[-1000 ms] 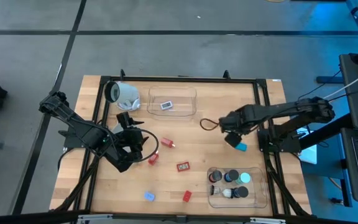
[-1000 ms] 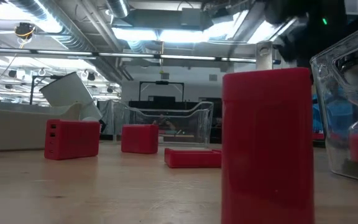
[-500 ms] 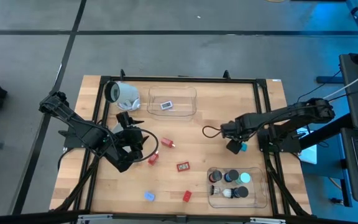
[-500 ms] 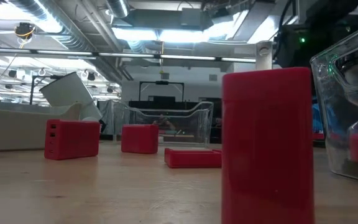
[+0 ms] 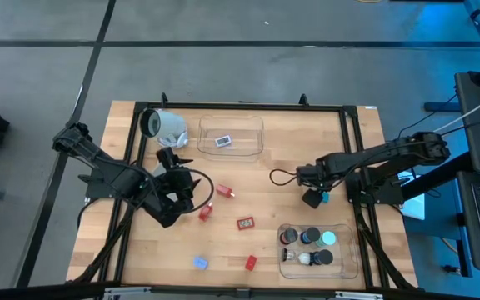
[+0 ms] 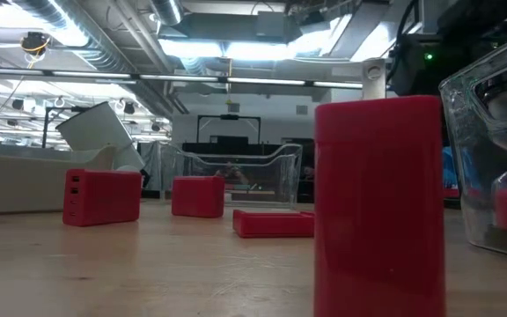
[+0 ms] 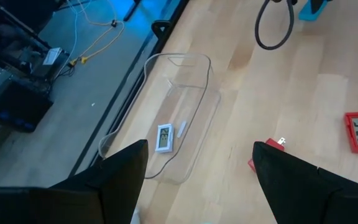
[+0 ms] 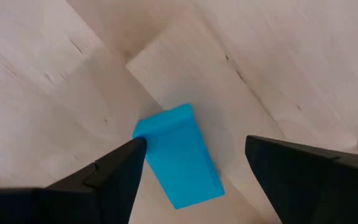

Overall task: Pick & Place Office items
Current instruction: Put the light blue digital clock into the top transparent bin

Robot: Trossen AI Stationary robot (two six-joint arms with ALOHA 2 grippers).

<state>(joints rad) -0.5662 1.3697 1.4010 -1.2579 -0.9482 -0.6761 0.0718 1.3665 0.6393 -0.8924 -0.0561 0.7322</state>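
A small blue block (image 8: 178, 164) lies flat on the wood table (image 5: 265, 175), right of centre (image 5: 324, 197). My right gripper (image 5: 313, 197) points down over it, open, with one finger on each long side of the block. My left gripper (image 5: 183, 188) hangs open above the table's left part with nothing between its fingers (image 7: 197, 180). Red blocks (image 5: 225, 192) (image 5: 205, 212) (image 5: 250, 262), a flat red piece with a display (image 5: 245, 223) and a small blue piece (image 5: 200, 262) lie scattered on the wood. My right gripper stands over the blue block from above. One finger (image 8: 114, 174) is right at the block's long side (image 8: 144, 142), and I cannot tell whether it touches. The other finger (image 8: 303, 174) is clearly apart from the block.
A clear tray (image 5: 318, 265) near the front right holds several sand timers. A second clear tray (image 5: 230, 127) at the far side holds a small white piece (image 5: 223, 142). A white-grey cylinder (image 5: 165, 125) lies at the far left. A black cable loop (image 5: 280, 173) hangs by the right arm.
My right gripper has come down toward the table until its open fingers stand on either side of the blue block. The block has stayed where it was.
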